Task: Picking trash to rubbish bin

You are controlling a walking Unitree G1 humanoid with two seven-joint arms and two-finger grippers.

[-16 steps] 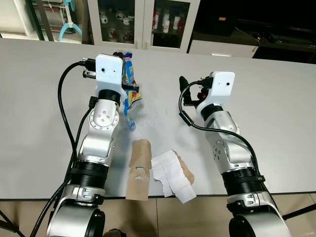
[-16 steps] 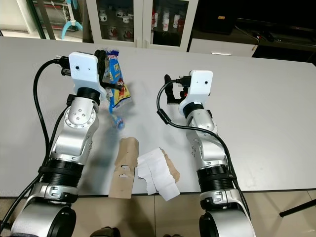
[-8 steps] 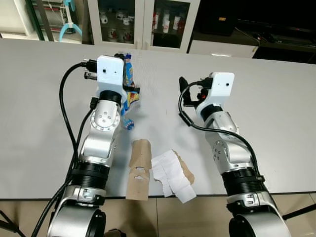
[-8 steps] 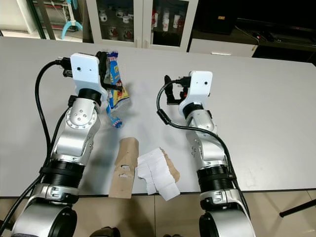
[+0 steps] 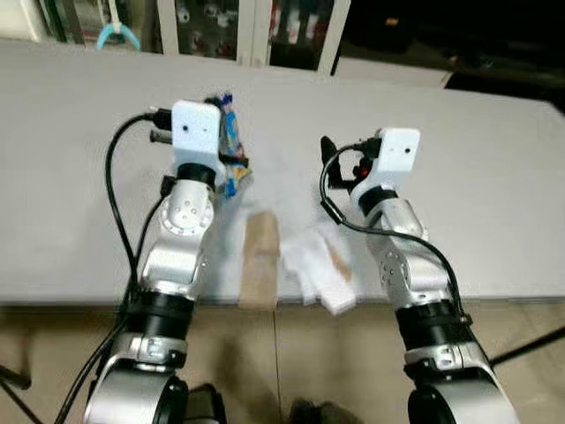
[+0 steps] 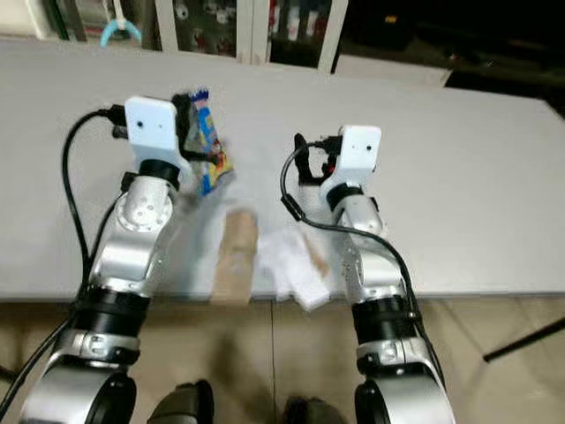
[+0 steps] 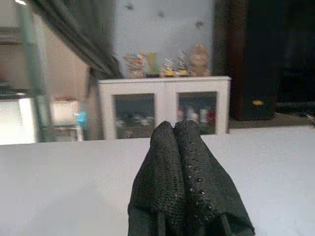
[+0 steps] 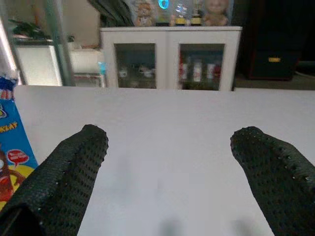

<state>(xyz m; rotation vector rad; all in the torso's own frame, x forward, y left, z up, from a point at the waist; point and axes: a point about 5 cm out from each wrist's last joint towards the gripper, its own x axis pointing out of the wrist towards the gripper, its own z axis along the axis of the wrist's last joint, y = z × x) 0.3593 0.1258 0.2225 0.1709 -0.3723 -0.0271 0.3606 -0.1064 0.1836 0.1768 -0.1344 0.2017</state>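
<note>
Wrapper (image 6: 208, 152), crumpled blue-yellow, pinched by left tool (image 7: 177, 147); right tool (image 8: 170, 147) spread.

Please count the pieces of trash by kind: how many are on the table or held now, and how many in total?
Colourful snack wrapper, held in the left gripper: 1
Brown cardboard piece, on the table: 1
White crumpled paper, on the table edge: 1
Total: 3
</note>
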